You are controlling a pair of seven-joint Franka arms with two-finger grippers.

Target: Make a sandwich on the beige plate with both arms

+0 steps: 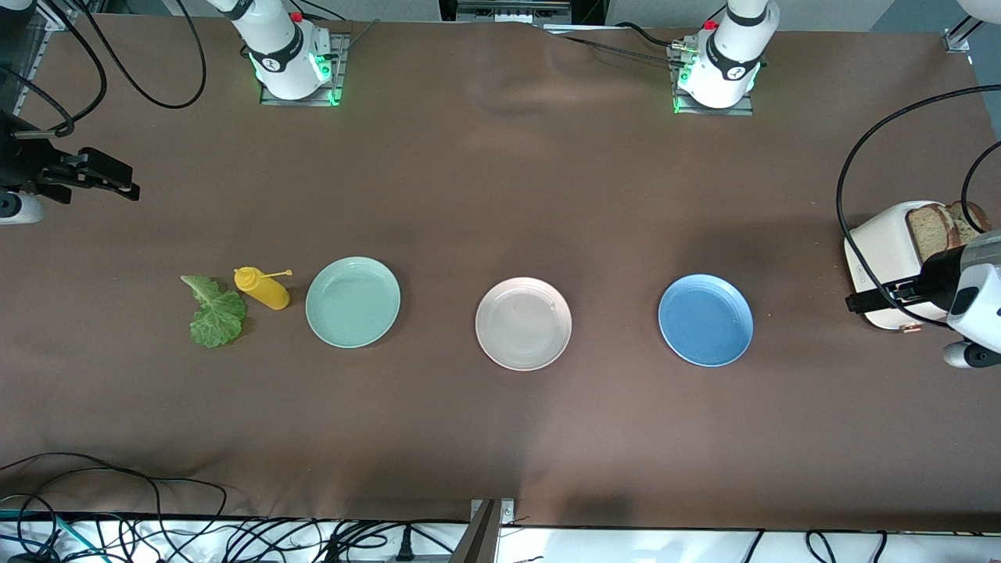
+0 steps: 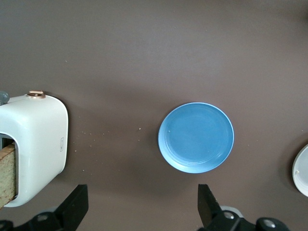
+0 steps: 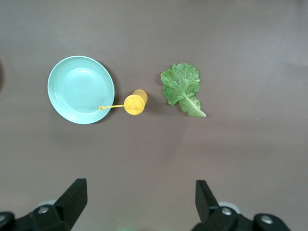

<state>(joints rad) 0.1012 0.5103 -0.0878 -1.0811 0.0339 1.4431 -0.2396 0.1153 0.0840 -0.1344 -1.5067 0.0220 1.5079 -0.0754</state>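
The beige plate (image 1: 523,323) sits mid-table, the mint-green plate (image 1: 353,302) at its 9 o'clock, the blue plate (image 1: 705,320) at 3. The lettuce leaf (image 1: 213,312) lies beside the mustard bottle (image 1: 263,288). Bread slices (image 1: 942,225) stand in the white toaster (image 1: 884,250). The left gripper (image 2: 143,208), over the table between toaster and blue plate, and the right gripper (image 3: 138,203), over bare table near the lettuce leaf, hang with fingers spread, empty.

Work surface: table (image 1: 500,195) covered edge to edge in matte brown cloth, slightly wrinkled near top centre of frame. Black cables (image 1: 117,524) loop over the lower left edge; more trail along a white strip at the bottom. Pale grey floor (image 1: 923,12) shows at upper right. Lighting even, soft shadows.
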